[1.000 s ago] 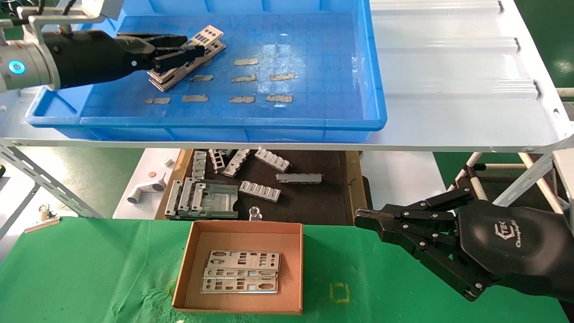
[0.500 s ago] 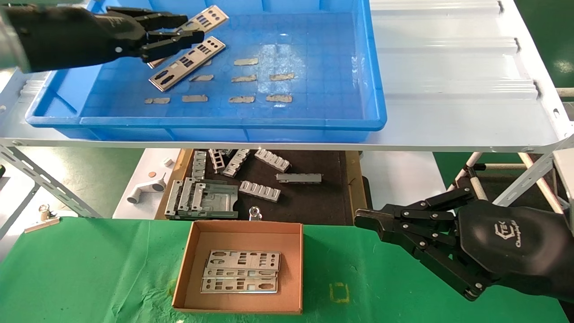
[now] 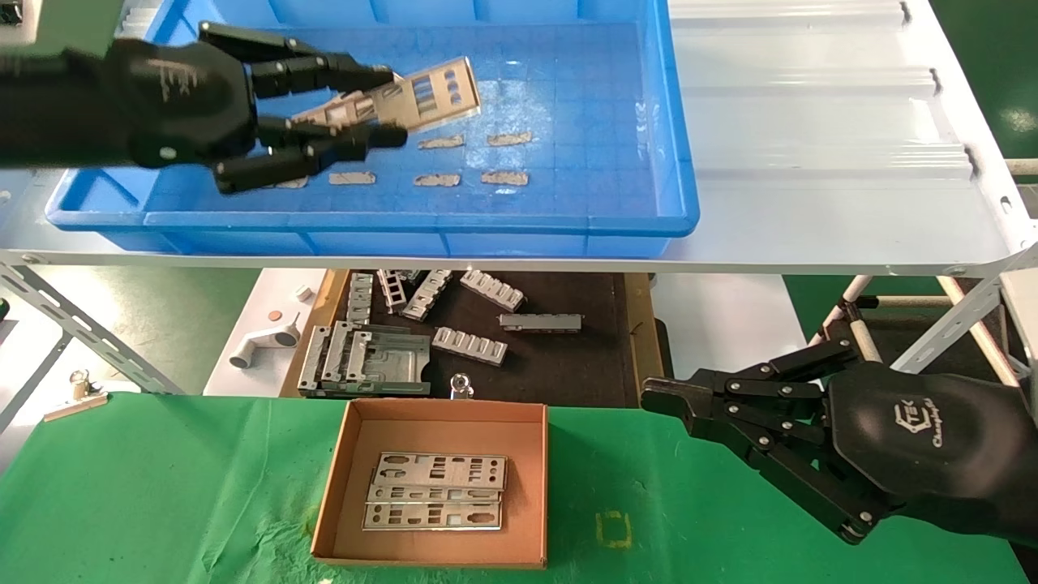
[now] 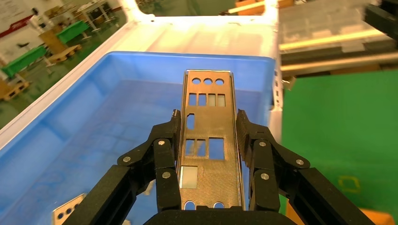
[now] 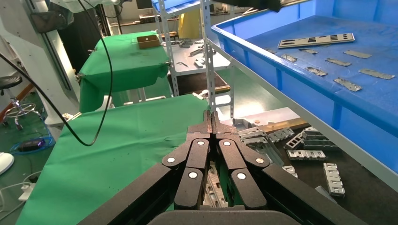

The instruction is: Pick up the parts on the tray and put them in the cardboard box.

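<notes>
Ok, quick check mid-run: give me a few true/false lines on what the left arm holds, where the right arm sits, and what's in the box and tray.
1. The left gripper holds a metal plate above the blue tray. True.
2. The cardboard box is empty. False: plates already lie stacked in it.
3. The right gripper carries a plate. False: its jaws are shut on nothing, parked over the green table.
4. One more plate lies in the tray. True.
5. The held plate rests on the tray floor. False: it is lifted clear.
</notes>
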Robot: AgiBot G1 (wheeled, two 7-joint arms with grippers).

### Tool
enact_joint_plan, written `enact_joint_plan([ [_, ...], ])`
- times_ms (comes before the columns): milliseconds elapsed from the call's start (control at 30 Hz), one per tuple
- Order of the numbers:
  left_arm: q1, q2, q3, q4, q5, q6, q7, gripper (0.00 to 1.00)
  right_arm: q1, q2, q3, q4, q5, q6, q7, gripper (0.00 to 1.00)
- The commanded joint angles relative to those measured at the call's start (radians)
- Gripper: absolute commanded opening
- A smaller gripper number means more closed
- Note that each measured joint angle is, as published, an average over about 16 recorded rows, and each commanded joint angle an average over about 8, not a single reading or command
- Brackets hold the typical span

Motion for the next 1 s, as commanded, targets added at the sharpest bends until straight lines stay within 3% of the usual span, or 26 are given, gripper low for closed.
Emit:
enact_joint_plan([
  [33,0.027,-0.022,0.018,-0.073,-0.040,0.002,-0.014,0.00,0.000,0.000,0.000,0.000,0.000,0.000,0.000,0.00],
  [267,0.159,-0.155,0.100,-0.390,-0.176,-0.020,-0.087,0.00,0.000,0.000,0.000,0.000,0.000,0.000,0.000,0.00],
  [567,0.378,-0.247,0.143,-0.659,-0.195,-0.146,-0.090,0.00,0.000,0.000,0.000,0.000,0.000,0.000,0.000,0.00],
  [767,0.518,-0.244,0.184,-0.760,-0.139,-0.278,-0.090,0.00,0.000,0.000,0.000,0.000,0.000,0.000,0.000,0.00],
  [1000,0.638,-0.157,0.251,-0.725,-0.029,-0.425,-0.059,0.00,0.000,0.000,0.000,0.000,0.000,0.000,0.000,0.00],
])
